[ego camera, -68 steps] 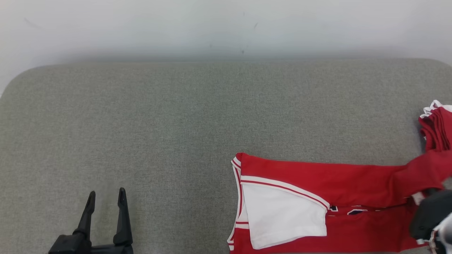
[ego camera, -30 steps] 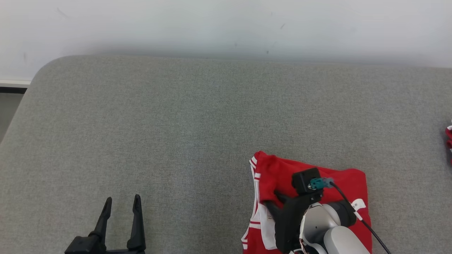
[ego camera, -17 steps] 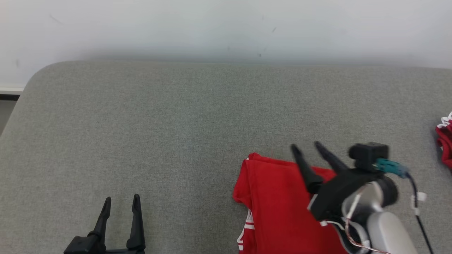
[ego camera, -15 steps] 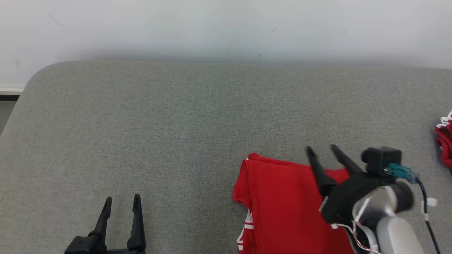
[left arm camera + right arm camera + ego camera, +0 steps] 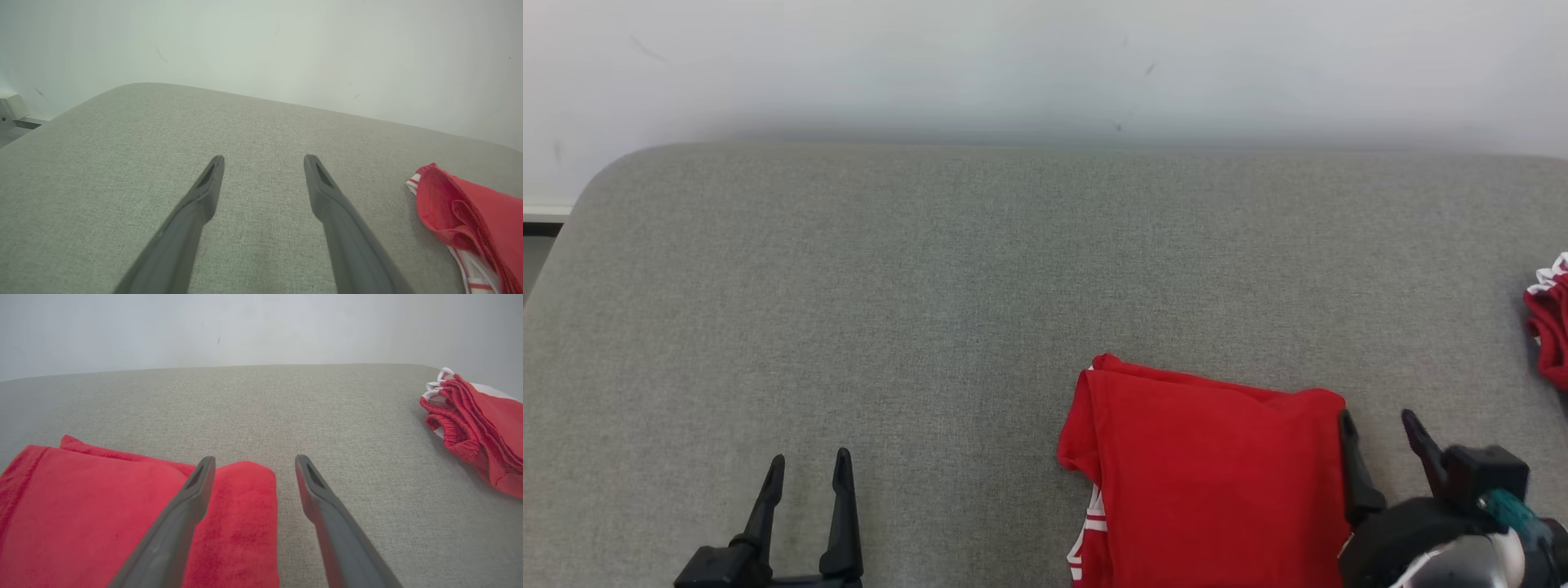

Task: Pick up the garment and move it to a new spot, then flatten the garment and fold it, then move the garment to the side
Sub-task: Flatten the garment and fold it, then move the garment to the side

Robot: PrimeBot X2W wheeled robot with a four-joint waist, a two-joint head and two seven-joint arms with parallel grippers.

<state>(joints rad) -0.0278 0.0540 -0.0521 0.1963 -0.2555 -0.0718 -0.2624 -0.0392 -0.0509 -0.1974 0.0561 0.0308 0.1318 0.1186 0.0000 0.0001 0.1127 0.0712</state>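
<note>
Two pincers stand wide and empty over the grey bench [image 5: 931, 286]. The left pincer [image 5: 809, 459] hovers by the near edge, toward the near-left corner. Its fingers are spread with bare bench between them, well apart from the garment.

The garment [image 5: 1209, 474], red, lies folded into a compact block at the near edge, right of the middle. Its top face is plain red and fairly smooth, and white-and-red trim peeks out low on its left side.

The right pincer [image 5: 1376, 418] sits at the garment's right side and holds nothing. In the right wrist view, one of its fingers crosses over the rolled right fold of the garment, and the other is over bare bench. Whether that finger touches the fabric I cannot tell.

A second red cloth [image 5: 1550, 327] with white edging lies bunched at the right edge, well apart from the garment. A pale wall [image 5: 1013, 65] runs behind the far edge.
</note>
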